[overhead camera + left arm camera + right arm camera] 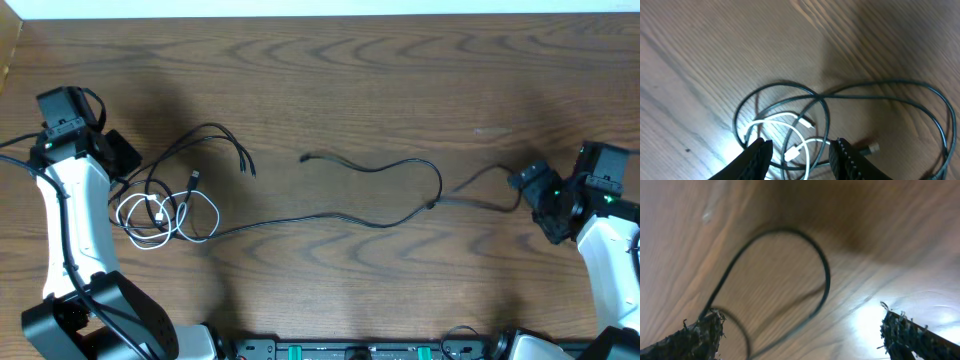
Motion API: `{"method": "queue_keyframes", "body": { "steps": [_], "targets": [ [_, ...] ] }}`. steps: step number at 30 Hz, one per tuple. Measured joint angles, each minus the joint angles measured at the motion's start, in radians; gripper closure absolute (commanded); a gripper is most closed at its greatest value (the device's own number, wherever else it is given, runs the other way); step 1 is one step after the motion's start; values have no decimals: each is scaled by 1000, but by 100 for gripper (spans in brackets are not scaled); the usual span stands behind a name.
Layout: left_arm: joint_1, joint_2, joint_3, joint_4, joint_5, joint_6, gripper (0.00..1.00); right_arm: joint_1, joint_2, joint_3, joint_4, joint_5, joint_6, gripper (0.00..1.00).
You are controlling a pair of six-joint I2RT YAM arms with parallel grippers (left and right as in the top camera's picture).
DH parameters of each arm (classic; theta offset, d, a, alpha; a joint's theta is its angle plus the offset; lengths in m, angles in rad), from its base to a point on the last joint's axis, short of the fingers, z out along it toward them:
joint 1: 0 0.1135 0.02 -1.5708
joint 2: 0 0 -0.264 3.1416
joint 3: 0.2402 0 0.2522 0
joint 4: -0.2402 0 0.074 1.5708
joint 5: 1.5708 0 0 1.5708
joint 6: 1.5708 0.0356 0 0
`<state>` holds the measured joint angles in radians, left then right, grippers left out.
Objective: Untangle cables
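The cables lie on the wooden table. A white cable is coiled at the left, crossed by loops of black cable. One long black cable snakes across the middle toward the right. My left gripper hangs over the coil's left side. In the left wrist view the left gripper is open, and the white cable and black cable lie on the table below the gap. My right gripper sits at the long cable's right end. The right gripper is wide open, a black cable loop lying ahead of it.
The table's far edge runs along the top of the overhead view and its left edge is close to the left arm. The arms' base rail lines the front edge.
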<state>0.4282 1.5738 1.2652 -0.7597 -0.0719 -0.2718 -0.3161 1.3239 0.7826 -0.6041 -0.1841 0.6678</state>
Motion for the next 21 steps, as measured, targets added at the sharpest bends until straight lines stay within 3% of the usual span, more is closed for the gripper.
{"method": "queue_keyframes", "body": {
  "steps": [4,12,21],
  "targets": [
    [-49,-3,-32,5,30,6,57,4,2,-6,126,-293,-207,1],
    [-179,-5,-64,7,44,7,57,94,1,-5,179,-476,-418,1],
    [-275,-5,-64,25,45,10,52,324,1,-5,209,-649,-768,1]
  ]
}}
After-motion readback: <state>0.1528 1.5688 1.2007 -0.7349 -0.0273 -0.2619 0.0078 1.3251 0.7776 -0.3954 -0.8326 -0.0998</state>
